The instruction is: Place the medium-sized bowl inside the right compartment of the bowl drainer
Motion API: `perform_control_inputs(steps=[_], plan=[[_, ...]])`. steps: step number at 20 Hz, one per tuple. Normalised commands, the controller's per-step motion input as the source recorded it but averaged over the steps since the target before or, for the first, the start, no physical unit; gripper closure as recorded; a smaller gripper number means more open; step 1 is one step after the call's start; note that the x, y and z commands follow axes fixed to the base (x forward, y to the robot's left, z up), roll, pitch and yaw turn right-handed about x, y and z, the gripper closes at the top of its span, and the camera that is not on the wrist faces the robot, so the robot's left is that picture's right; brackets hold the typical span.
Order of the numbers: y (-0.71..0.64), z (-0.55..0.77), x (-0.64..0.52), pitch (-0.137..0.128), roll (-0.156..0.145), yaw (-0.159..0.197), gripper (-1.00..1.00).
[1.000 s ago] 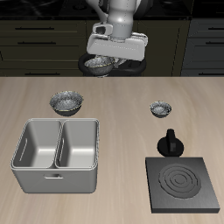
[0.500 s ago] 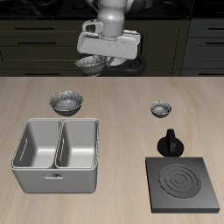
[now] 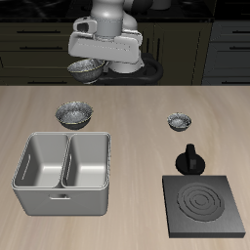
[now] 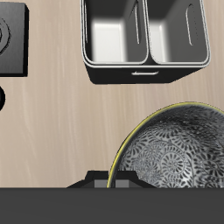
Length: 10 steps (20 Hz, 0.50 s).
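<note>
My gripper (image 3: 94, 61) is shut on the rim of the medium-sized bowl (image 3: 85, 69), a grey metallic bowl, and holds it high above the table's back edge. In the wrist view the bowl (image 4: 171, 149) fills the space just under the gripper (image 4: 118, 180), showing its speckled inside. The bowl drainer (image 3: 64, 139), a grey metal basin with two wells, stands near the table's front edge, below and in front of the held bowl. It also shows in the wrist view (image 4: 144, 73). Both wells are empty.
A wider grey bowl (image 3: 73, 116) sits on the table just behind the drainer. The smallest bowl (image 3: 179, 121) sits farther along. A black knobbed object (image 3: 189, 159) stands behind a flat black square plate (image 3: 204, 206), which also shows in the wrist view (image 4: 10, 39).
My gripper has carried the bowl sideways along the back of the table, toward the drainer's side, staying high. Nothing on the table has moved.
</note>
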Motion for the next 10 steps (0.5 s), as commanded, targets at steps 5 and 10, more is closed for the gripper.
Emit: perform_control_inputs(steps=[5,10], plan=[[-0.18,0.06,0.26,0.028,0.018,0.060,1.00],[-0.27,0.11,0.36,-0.010,0.009,0.046,1.00]])
